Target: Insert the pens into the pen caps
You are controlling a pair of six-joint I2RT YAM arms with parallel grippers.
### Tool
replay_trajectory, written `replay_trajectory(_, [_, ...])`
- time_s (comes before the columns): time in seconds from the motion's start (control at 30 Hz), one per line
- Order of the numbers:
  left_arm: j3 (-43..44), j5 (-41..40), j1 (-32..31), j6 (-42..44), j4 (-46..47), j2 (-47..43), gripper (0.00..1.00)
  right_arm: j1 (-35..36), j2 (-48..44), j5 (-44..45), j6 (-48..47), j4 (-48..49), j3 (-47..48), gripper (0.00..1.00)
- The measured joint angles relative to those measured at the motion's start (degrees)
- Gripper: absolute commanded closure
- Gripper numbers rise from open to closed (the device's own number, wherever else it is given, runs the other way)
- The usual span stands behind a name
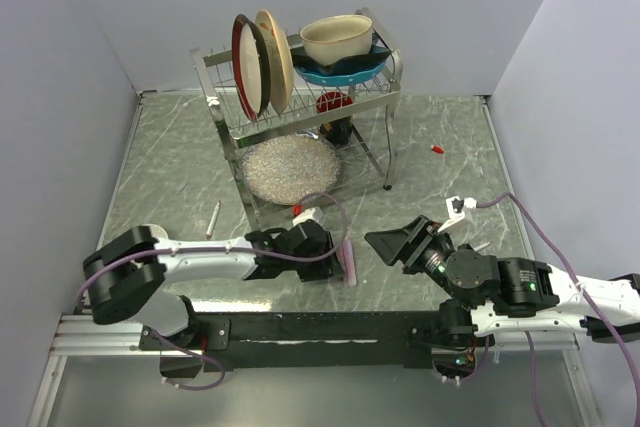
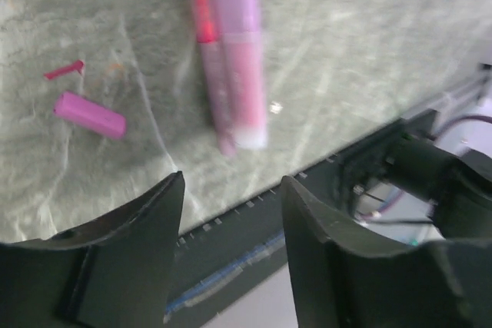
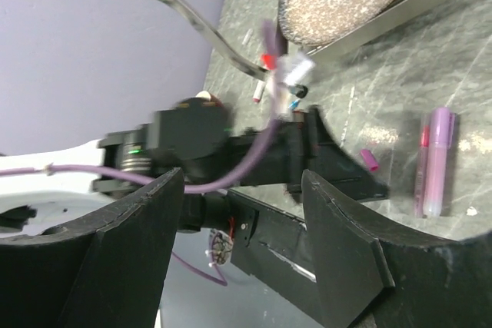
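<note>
Pink pen (image 1: 347, 261) lies flat, long axis near-to-far, between open, empty left jaws and right jaws

I worked in a lab test cell. Beyond my fingers (image 1: 392, 243) stood a dish rack (image 1: 300, 114), boxed by plain walls (image 1: 60, 67).

left gripper (image 2: 232, 182) jaws apart | two pens (image 2: 234, 44) touching | pink cap (image 2: 89, 114) nearby
</note>
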Motion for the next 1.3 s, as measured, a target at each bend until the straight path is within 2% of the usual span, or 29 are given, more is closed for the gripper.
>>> replay_trajectory(0.1, [0.1,-1.0,0.0,1.4,-2.1,-5.4,0.31,-0.1,1.1,2.4,0.0,-0.7,0.0,0.33])
replay_trajectory(0.13, [0.1,-1.5,0.0,1.8,-2.4,-7.0,0.21,-0.4,1.7,3.2,0.2,-1.4,0.1,0.34])
replay_trajectory(0.2, [0.1,-3.1,-0.1,3.6,-3.0,-11.3,0.11,-2.8,4.5,5.3,0.7,-5.0,1.0,0.34])
replay_trajectory(0.23, [0.1,-3.8,-0.1,4.2,-3.3,-13.4,0.01,-4.7,5.7,5.7,0.3,-6.2,1.5,0.34])
replay_trajectory(0.33, [-0.4,-6.0,-0.1,6.0,-3.6,-19.3,0.01,-16.3,8.0,3.2,-6.4,-4.2,2.5,0.35])
replay_trajectory(0.47, [-1.6,-9.1,-0.1,9.1,-6.0,-26.7,0.01,-34.7,11.8,-5.8,-13.9,-1.7,3.5,0.35])
replay_trajectory(0.57, [-1.6,-11.6,-0.1,13.1,-9.4,-30.7,0.01,-48.7,17.1,-13.4,-15.8,-0.7,5.2,0.36])
replay_trajectory(0.8, [0.8,-19.3,-0.1,25.1,-19.3,-38.9,0.01,-69.3,22.1,-22.8,-11.3,-1.3,0.9,0.36])
replay_trajectory(1.03, [1.2,-26.1,-0.1,34.4,-23.2,-45.0,0.01,-91.4,23.6,-27.7,-8.2,-3.2,-5.8,0.37])
replay_trajectory(1.17, [1.2,-27.3,-0.1,36.6,-24.4,-46.6,0.01,-100.3,27.5,-28.6,-8.9,-3.3,-6.3,0.37])
replay_trajectory(1.3, [1.2,-28.0,-0.1,37.4,-25.5,-47.1,0.01,-105.0,33.0,-29.0,-9.7,-2.8,-6.3,0.37])
